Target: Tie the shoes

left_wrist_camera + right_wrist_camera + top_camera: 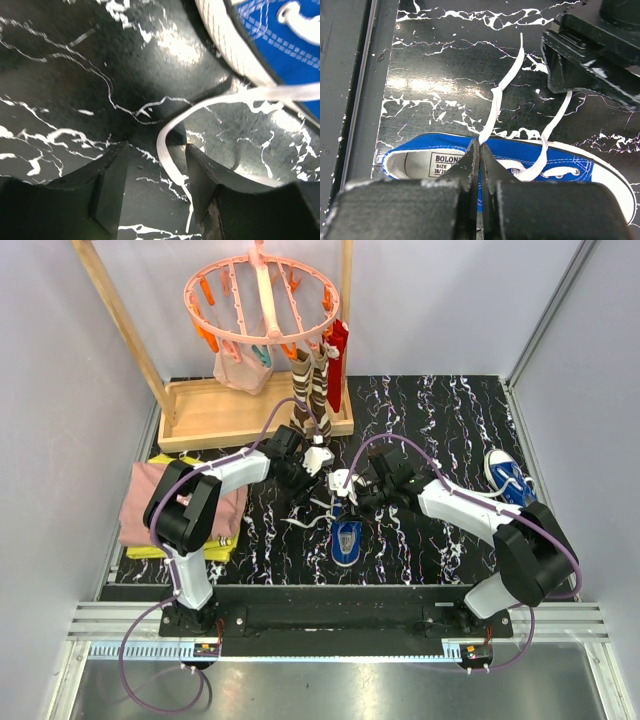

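One small blue canvas sneaker (pixel 346 540) with a white rubber sole stands upright mid-scene, heel toward the near side, its long white laces (pixel 496 100) untied and trailing left and far, while the matching second sneaker (pixel 510 478) sits well apart at the right.

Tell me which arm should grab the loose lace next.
Left. The left hand stands open astride the loose lace beside the shoe; the right hand is shut on the other lace.
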Robot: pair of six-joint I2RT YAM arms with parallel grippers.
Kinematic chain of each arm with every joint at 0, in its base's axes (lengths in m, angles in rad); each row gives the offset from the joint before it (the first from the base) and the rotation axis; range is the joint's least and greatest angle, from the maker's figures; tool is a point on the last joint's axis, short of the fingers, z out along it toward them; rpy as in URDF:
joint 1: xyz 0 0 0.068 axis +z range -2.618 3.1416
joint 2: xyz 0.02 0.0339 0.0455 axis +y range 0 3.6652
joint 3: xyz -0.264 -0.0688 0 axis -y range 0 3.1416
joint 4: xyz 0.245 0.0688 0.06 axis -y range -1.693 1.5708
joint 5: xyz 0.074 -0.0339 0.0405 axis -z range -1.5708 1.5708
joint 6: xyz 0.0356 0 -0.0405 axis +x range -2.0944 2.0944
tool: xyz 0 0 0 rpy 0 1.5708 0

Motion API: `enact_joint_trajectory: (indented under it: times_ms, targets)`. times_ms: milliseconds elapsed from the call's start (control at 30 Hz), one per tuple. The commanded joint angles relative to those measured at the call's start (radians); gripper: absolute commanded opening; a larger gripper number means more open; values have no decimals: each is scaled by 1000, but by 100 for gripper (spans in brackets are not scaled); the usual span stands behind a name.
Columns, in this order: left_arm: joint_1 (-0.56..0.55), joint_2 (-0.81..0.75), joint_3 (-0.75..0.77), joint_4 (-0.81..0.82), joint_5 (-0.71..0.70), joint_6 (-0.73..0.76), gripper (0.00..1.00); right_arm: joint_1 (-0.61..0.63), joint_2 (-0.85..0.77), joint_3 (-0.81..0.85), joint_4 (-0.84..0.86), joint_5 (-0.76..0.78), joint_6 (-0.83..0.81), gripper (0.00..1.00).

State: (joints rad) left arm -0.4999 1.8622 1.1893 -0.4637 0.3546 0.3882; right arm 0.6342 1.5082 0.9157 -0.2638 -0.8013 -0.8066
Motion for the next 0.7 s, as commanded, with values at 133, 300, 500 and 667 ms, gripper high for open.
enact_joint_trajectory:
  times_ms: [133, 300, 500, 667]
  targets:
    - [-5, 0, 10, -55, -52, 69, 33, 9, -5, 17, 5, 22, -2, 0]
    - [27, -104, -28, -5, 106, 60, 0, 9, 10, 23, 3, 51, 9, 0]
    - [60, -320, -79, 68, 271, -21, 0, 5, 12, 34, 1, 73, 52, 0]
    - [60, -443, -143, 43, 261, -29, 0, -2, 40, 80, 3, 93, 136, 0]
